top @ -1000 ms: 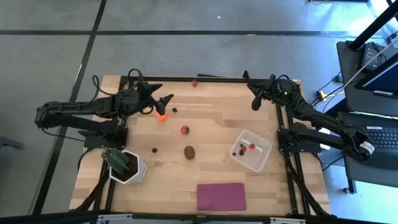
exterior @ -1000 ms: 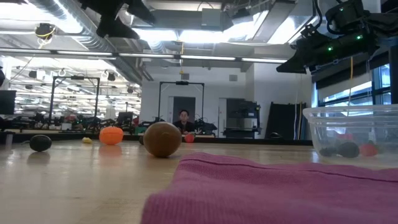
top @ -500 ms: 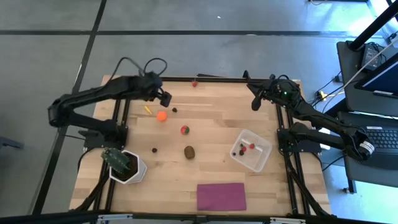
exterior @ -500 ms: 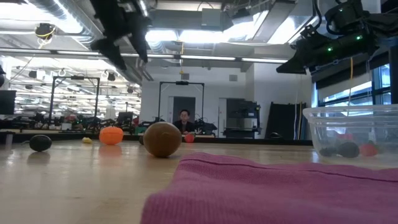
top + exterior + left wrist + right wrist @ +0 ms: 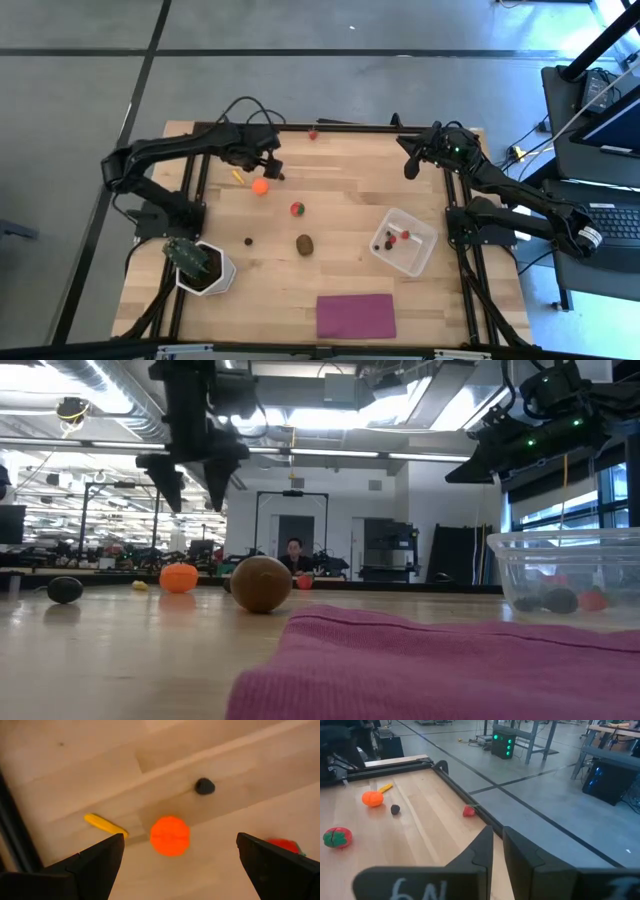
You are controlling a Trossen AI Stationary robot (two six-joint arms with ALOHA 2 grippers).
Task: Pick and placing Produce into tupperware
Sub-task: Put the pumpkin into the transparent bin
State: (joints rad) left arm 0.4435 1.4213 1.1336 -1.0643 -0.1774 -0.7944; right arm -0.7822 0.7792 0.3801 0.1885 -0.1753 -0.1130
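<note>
Four or five small pieces already lie in the tupperware (image 5: 403,241), which sits at about 4 o'clock from the table's centre: we make out a red bit and dark berries through its clear wall in the low view. Most of the produce is still out on the wood. The orange ball (image 5: 260,186) lies at 10 o'clock, with the yellow bit (image 5: 237,177) just beside it and a dark berry (image 5: 281,177) near. The red-and-green piece (image 5: 297,209) sits near centre, the brown oval (image 5: 304,244) toward 6 o'clock, another dark berry (image 5: 248,241) at 8 o'clock, and a small red piece (image 5: 313,134) at the far edge, 12 o'clock.

We judge the task under half done. The left gripper (image 5: 268,170) hovers right above the orange ball, jaws wide apart and empty, the ball framed between its fingers in the wrist view; that looks like the next pick. The right gripper (image 5: 408,160) waits at 1 o'clock near the table's far corner, jaws nearly together, holding nothing.
</note>
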